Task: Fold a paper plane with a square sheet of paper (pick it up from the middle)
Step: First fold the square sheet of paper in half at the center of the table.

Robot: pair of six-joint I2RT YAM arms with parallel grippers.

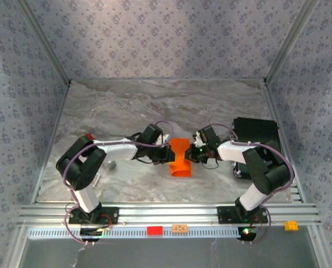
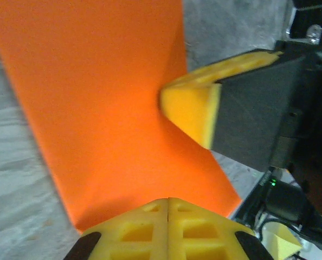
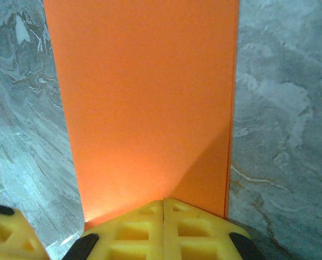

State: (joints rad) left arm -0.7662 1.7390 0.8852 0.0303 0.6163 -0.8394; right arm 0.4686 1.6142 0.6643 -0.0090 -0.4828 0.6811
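Paper: the sheet of paper (image 1: 180, 159) is bright orange and sits mid-table between the two arms, caught from both sides.
Left arm: the left gripper (image 2: 168, 203) has its yellow fingers pressed together with no gap, clamped on the sheet's nearest edge in its own camera.
Right arm: the right gripper (image 3: 163, 205) is closed in the same way, pinching the opposite edge.
From above: the sheet narrows to a waist where the two grippers meet it, and its near end curls over. Neither wrist camera shows this outline.
Left wrist camera adds: the right gripper seen side-on, with its yellow pad biting the far edge. Soft shadows lie on the paper near both pinch points.
Right wrist camera adds: the paper runs long and flat away from the fingers, with straight side edges. A thin line along its right edge may be a second layer, but it is too fine to be sure.
Surface: the table (image 1: 127, 106) is grey and marbled, and shows on either side of the paper in both close views.
Height: I cannot tell whether the sheet is clear of the table or resting on it.
Right side: a black box (image 1: 255, 137) stands behind the right arm.
Front rail: a red block (image 1: 154, 230), an orange block (image 1: 180, 228) and a yellow block (image 1: 290, 225) sit along it, well apart from the paper.
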